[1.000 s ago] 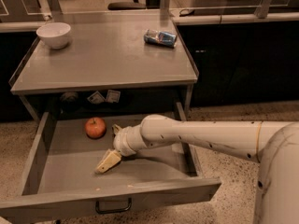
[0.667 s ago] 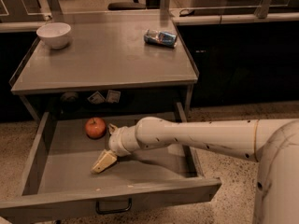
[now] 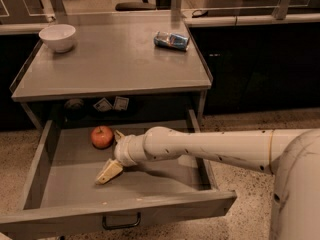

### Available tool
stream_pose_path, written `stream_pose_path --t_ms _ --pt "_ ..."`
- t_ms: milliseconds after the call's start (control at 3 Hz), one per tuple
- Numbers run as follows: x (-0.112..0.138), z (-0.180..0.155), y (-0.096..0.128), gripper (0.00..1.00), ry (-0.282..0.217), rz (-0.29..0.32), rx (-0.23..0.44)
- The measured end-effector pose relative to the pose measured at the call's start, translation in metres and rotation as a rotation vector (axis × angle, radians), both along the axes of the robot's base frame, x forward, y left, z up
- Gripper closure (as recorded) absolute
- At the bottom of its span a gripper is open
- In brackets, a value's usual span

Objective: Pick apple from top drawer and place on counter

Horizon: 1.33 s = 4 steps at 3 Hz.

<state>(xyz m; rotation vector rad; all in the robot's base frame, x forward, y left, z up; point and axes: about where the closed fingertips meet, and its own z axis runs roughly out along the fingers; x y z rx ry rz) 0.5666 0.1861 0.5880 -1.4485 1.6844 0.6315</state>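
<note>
A small red apple [image 3: 102,137] lies at the back of the pulled-out top drawer [image 3: 44,159], left of centre. My white arm reaches in from the right, and my gripper [image 3: 113,154] is inside the drawer, just right of the apple. It is open: one pale fingertip [image 3: 109,171] points down toward the drawer floor and the other [image 3: 119,134] sits close beside the apple. Nothing is held between them. Above the drawer, the grey counter [image 3: 110,59] spans the same width.
On the counter, a white bowl [image 3: 57,37] stands at the back left and a blue packet [image 3: 171,40] lies at the back right. Small items [image 3: 112,104] sit on the shelf behind the drawer. Dark cabinets run along the right.
My gripper has moved a little to the left inside the drawer, closer to the apple. The apple has not moved.
</note>
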Motion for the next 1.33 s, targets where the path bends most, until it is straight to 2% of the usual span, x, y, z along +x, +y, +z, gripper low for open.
stream_pose_path --t_ms 333,667,1000,1333 --pt "0.006 0.028 0.017 0.0 -0.133 -0.027 0.058" --pt "0.019 0.038 0.019 0.0 -0.169 -0.071 0.084" --pt "0.019 0.038 0.019 0.0 -0.169 -0.071 0.084" --pt "0.033 0.036 0.027 0.0 -0.175 -0.132 0.104"
